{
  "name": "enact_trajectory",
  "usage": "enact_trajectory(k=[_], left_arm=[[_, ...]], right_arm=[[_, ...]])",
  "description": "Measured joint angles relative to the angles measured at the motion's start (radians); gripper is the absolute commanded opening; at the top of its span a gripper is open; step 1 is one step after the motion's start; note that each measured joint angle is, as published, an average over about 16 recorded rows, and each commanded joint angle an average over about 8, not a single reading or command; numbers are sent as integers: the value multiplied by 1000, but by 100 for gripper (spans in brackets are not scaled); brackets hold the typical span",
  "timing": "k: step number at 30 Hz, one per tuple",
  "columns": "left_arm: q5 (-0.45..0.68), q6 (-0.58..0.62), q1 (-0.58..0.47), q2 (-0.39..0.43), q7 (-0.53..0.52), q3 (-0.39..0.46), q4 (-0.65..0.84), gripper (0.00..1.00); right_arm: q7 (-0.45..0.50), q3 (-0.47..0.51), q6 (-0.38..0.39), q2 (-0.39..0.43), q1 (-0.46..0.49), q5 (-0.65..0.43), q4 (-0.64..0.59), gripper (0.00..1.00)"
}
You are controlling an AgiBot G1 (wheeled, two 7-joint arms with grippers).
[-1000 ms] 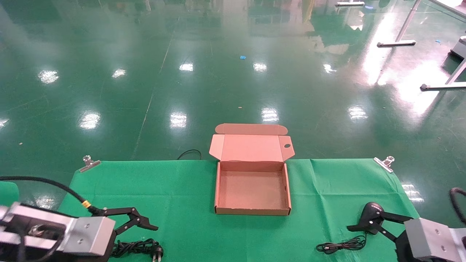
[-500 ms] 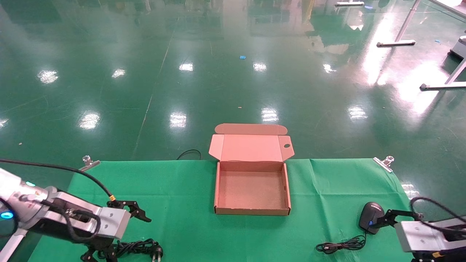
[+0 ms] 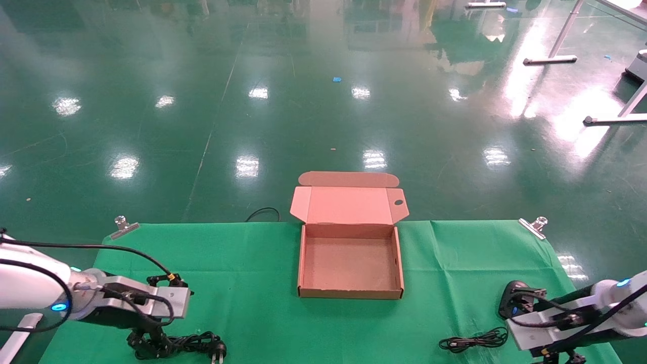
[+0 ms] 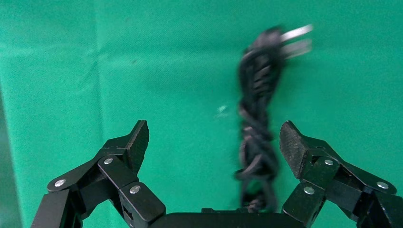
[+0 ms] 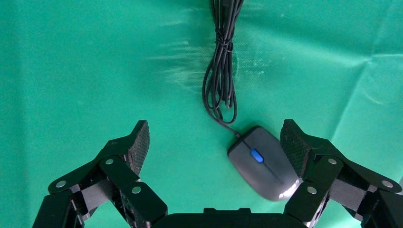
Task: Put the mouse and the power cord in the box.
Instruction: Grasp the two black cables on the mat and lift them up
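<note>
The brown cardboard box (image 3: 350,292) stands open at the middle of the green cloth, its lid (image 3: 349,205) folded back and nothing inside. The power cord (image 3: 194,344) lies bundled at the front left, plug prongs toward the middle. My left gripper (image 4: 215,140) hangs open over it, the power cord (image 4: 259,142) lying close to one finger. The black mouse (image 3: 508,299) sits at the front right, half hidden by my right arm, its thin cable (image 3: 472,341) coiled beside it. My right gripper (image 5: 215,137) is open above the mouse (image 5: 266,161), which lies against one finger.
Green cloth (image 3: 242,263) covers the table, held by metal clips at the far left (image 3: 124,226) and far right (image 3: 534,226) corners. Beyond the table edge is glossy green floor, with a loose black cable (image 3: 263,215) behind the box.
Both arms came down and tilted further toward the cloth. The left gripper dropped over the power cord; the right one pulled back and down over the mouse. Neither object moved.
</note>
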Motion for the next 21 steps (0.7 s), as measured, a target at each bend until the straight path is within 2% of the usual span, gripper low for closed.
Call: enact_trajectory(k=[8,21], left_arm=[[7,-70,20,34,37,2,72,100],[-9,-94,44,40,69,-9,123,100]], right_arm=[[-73,-1,92,-81,-12,-5,-101,100],[-130,9,159,-142,-28,10,-187,100]])
